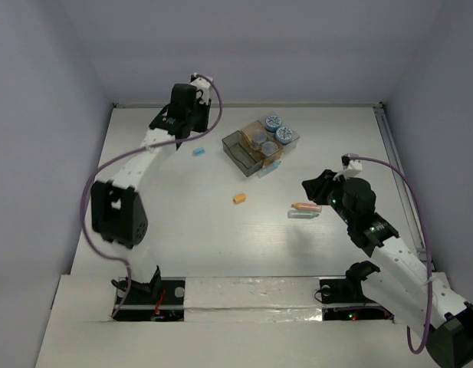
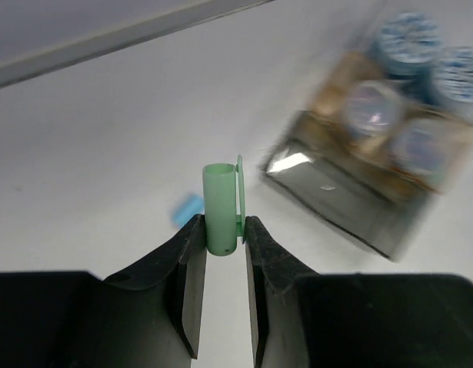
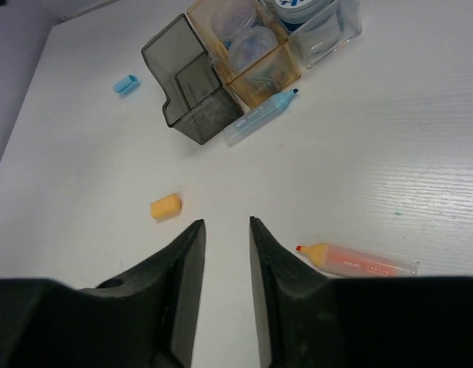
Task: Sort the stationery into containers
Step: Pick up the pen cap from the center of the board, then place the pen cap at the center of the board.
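With the left jaws pinching the green cap [image 2: 221, 207] upright, carry it toward 4 o'clock, centre over the dark grey box [image 2: 339, 201], then release; the right jaws stand part-spread, empty.

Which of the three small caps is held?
The green cap, clamped in the left gripper; the blue cap and the orange cap lie loose on the table.

White table [image 1: 182, 222], matte, faint grain running across. Pale lavender-grey walls close it in: back wall [image 1: 297, 54], left wall [image 1: 37, 153], right wall [image 1: 451, 92]. Thin pale rail [image 1: 390, 142] along the table's right edge. Light even, shadows soft.
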You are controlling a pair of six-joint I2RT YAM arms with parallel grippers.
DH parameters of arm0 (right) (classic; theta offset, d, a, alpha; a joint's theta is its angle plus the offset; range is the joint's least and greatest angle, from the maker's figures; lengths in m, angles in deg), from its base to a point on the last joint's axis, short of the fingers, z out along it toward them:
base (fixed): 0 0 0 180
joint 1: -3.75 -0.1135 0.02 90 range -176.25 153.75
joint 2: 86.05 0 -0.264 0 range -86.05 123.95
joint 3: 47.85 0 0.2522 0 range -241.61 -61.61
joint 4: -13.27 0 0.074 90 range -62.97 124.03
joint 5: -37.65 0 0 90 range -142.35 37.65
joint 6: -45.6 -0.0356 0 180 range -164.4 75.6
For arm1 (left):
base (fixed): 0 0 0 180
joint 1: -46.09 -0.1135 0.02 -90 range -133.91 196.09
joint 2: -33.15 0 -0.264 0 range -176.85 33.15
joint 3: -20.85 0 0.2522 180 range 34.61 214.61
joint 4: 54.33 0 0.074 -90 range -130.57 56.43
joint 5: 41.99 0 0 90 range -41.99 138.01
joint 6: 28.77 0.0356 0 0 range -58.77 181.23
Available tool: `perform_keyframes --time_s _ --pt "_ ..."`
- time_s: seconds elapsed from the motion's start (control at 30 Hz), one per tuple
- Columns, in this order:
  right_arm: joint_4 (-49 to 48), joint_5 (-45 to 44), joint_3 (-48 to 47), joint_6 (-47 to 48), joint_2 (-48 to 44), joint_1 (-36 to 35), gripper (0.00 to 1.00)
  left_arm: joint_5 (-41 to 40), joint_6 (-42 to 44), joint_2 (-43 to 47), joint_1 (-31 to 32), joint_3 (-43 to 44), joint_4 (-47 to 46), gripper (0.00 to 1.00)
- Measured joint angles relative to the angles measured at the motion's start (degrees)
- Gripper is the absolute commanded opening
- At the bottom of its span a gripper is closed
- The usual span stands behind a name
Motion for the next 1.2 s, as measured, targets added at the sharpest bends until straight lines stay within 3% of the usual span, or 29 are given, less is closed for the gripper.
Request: perform_keyframes --time_s 0.13,0.2,0.3,0.47,0.6,0.87,0.9,0.93,1.0,1.03,1.1,1.2 --pt "0.3 0.3 0.0 0.3 0.4 0.0 0.14 2.7 -2.9 17.1 10.4 -13.1 -5.1 0.0" --pt "0.5 0.4 0.0 0.4 1.2 0.0 0.1 5.6 -4.2 21.7 17.2 -19.0 -7.5 0.0" --pt "1.4 0.6 0.0 0.4 2.1 0.0 0.14 10.1 -7.2 24.1 24.0 -28.5 -9.7 0.0" --pt "2.2 1.0 -0.1 0.6 2.1 0.0 0.3 12.7 -12.1 22.0 29.0 -39.8 -9.3 0.0" --pt "2.3 1.9 -0.2 0.9 3.3 0.0 0.35 12.9 -12.7 17.3 33.1 -40.0 -8.6 0.0" --pt "2.8 3.4 -1.1 1.9 6.3 0.0 0.37 8.1 -10.9 0.2 39.8 -30.1 -6.1 0.01" --pt "2.8 3.4 -1.2 1.9 6.5 0.0 0.37 7.2 -10.7 0.0 40.1 -29.6 -6.3 0.07" --pt "2.9 3.5 -1.2 2.0 6.6 0.0 0.37 6.3 -10.5 0.0 40.2 -29.5 -6.3 0.19" --pt "3.0 3.5 -1.2 1.9 6.4 0.0 0.37 4.7 -10.2 0.0 40.1 -29.6 -5.6 0.33" --pt "3.0 3.5 -1.2 1.9 6.4 0.0 0.38 4.0 -10.1 0.0 40.1 -29.7 -5.4 0.47" --pt "3.2 3.3 -1.2 1.9 5.9 0.0 0.39 2.5 -9.8 0.2 40.1 -30.2 -5.5 0.62" --pt "4.0 2.5 -1.2 1.8 4.7 0.0 0.4 0.2 -10.0 1.5 40.1 -31.1 -5.8 0.67"
